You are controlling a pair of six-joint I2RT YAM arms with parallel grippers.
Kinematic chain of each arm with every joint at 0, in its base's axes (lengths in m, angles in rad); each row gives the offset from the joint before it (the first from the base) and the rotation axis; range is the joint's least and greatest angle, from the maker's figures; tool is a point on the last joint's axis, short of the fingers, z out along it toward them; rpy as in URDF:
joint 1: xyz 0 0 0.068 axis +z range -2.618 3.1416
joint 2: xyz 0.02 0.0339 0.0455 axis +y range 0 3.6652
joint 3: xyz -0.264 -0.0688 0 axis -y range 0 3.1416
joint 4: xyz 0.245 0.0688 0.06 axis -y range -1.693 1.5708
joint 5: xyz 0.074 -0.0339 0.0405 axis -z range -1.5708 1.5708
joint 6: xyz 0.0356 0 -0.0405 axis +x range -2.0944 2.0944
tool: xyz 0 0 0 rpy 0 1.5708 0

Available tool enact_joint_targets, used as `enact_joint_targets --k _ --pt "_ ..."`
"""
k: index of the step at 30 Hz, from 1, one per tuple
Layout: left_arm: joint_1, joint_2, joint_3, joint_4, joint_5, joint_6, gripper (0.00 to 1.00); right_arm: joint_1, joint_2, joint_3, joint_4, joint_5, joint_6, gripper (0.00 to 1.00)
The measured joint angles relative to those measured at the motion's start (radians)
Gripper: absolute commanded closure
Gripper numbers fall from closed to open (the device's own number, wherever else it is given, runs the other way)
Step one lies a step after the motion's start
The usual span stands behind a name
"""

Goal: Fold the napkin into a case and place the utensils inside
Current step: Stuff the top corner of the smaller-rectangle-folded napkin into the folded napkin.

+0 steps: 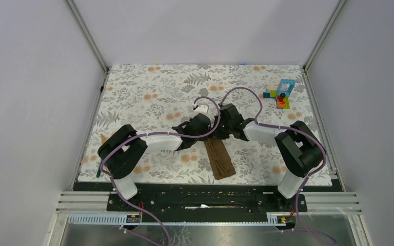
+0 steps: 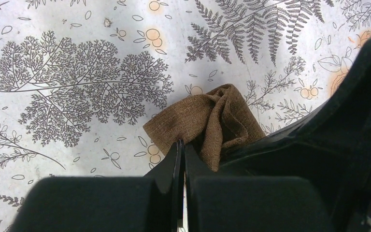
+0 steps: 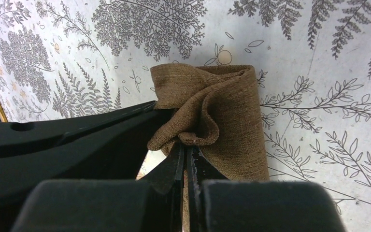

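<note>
Low in the centre of the overhead view, the plain brown fabric napkin lies as a long narrow strip on the grey-and-orange floral-covered worktop. Its near end points toward the bottom edge of the frame and its far end is bunched where the two arms meet. The left hand is pinched shut on a corner of the cloth at that far end, the fabric rumpling up just above its fingertips in its own wrist view. The right hand is likewise clamped shut on a fold of the same end, with the strip running down the right of its view beneath the lifted ruck. By my reading the folding step is in hand: the cloth is already narrowed, and both hands grip one end, likely to carry it over toward the other and form the pocket. That move calls for the two hands to travel together at an even height, so the layers land square and the strip neither twists nor drags. A slender yellow-orange utensil shows at the left edge of the covering, well apart from the napkin and too small to make out; nothing sits in the cloth yet. A small stack of colourful toy blocks stands at the upper right.
</note>
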Motion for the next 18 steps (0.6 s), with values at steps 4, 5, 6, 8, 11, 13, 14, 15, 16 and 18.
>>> enact_joint_targets --k 4,5,6,8,11,13,14,15,16,18 --pt "0.021 -0.025 -0.036 0.035 0.041 -0.015 1.0 -0.008 0.0 -0.039 0.052 -0.02 0.027 1.0" --pt "0.024 -0.032 -0.046 0.043 0.051 -0.017 1.0 -0.01 0.0 -0.047 0.063 -0.023 0.032 1.0" --pt "0.026 -0.037 -0.053 0.05 0.058 -0.019 1.0 -0.011 0.0 -0.058 0.078 -0.028 0.04 1.0" --pt "0.029 -0.046 -0.065 0.064 0.079 -0.021 1.0 -0.013 0.003 -0.072 0.101 -0.038 0.05 1.0" --pt "0.031 -0.059 -0.081 0.084 0.098 -0.024 1.0 -0.014 0.029 -0.079 0.143 -0.051 0.056 0.99" --pt "0.031 -0.066 -0.089 0.087 0.104 -0.024 1.0 -0.016 0.051 -0.078 0.173 -0.074 0.056 0.87" --pt "0.031 -0.066 -0.09 0.089 0.106 -0.024 1.0 -0.018 0.053 -0.078 0.182 -0.081 0.054 0.82" --pt "0.032 -0.066 -0.09 0.09 0.106 -0.025 1.0 -0.018 0.053 -0.079 0.184 -0.088 0.051 0.78" --pt "0.032 -0.066 -0.09 0.092 0.106 -0.026 1.0 -0.019 0.053 -0.079 0.187 -0.091 0.047 0.75" --pt "0.033 -0.066 -0.092 0.097 0.106 -0.028 1.0 -0.019 0.044 -0.084 0.192 -0.096 0.037 0.69"
